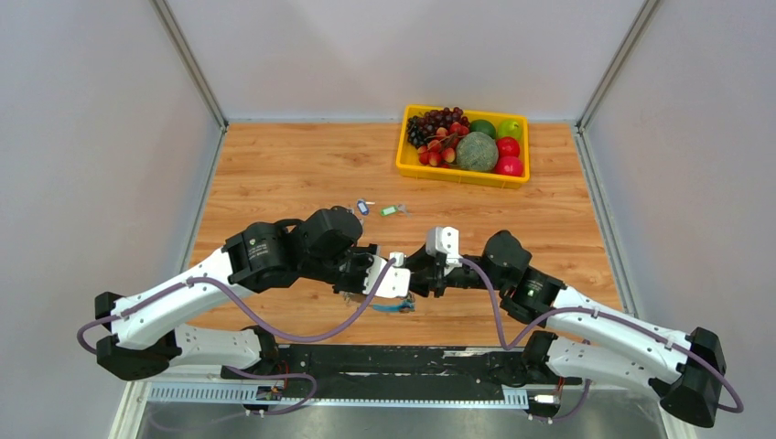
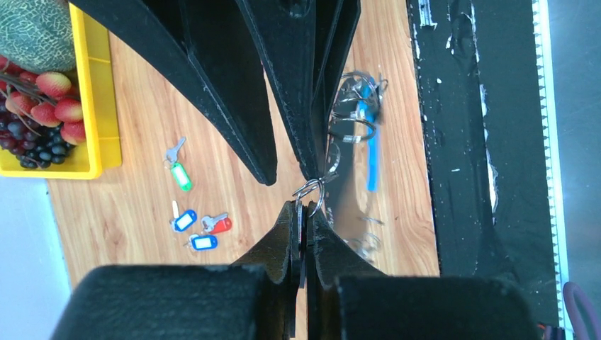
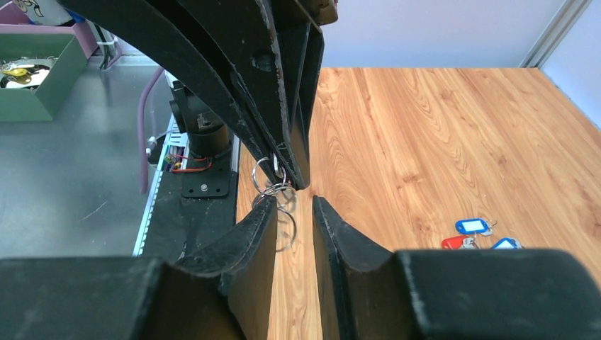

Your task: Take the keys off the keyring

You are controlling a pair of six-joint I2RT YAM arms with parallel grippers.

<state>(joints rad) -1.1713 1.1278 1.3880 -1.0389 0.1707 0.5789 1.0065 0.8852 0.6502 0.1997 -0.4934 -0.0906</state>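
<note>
The left gripper (image 2: 303, 209) is squeezed shut on a loop of the keyring (image 2: 310, 191), over the middle of the desk's (image 1: 274, 174) near edge. Four keys (image 2: 186, 220) lie loose mid-desk. The right gripper (image 3: 294, 207) has its fingers a little apart beside the loops. I think another key comes off next, so the right fingers must pinch it and slide it round.

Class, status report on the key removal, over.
Left gripper shut on small ring of keyring. Right gripper open beside it. Four keys loose on table. Nothing in the way.
</note>
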